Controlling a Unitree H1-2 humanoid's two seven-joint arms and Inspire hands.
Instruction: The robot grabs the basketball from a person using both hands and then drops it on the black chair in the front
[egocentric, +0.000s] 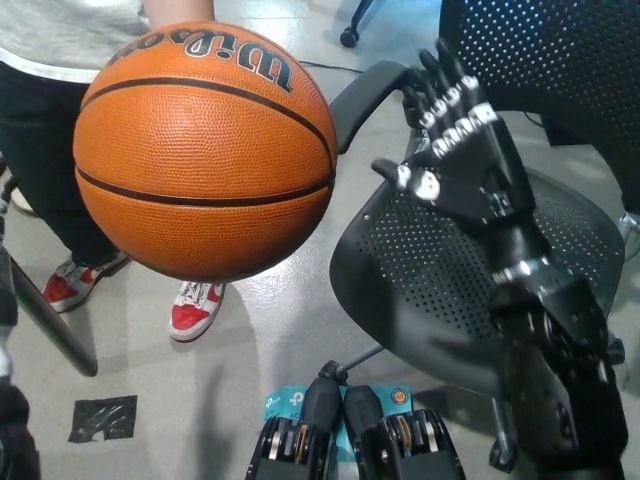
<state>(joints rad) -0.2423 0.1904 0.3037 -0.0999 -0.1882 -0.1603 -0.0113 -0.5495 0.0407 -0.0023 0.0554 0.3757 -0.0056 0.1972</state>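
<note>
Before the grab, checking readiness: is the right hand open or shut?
Open: the right hand is raised beside the ball, fingers spread, holding nothing.
</note>
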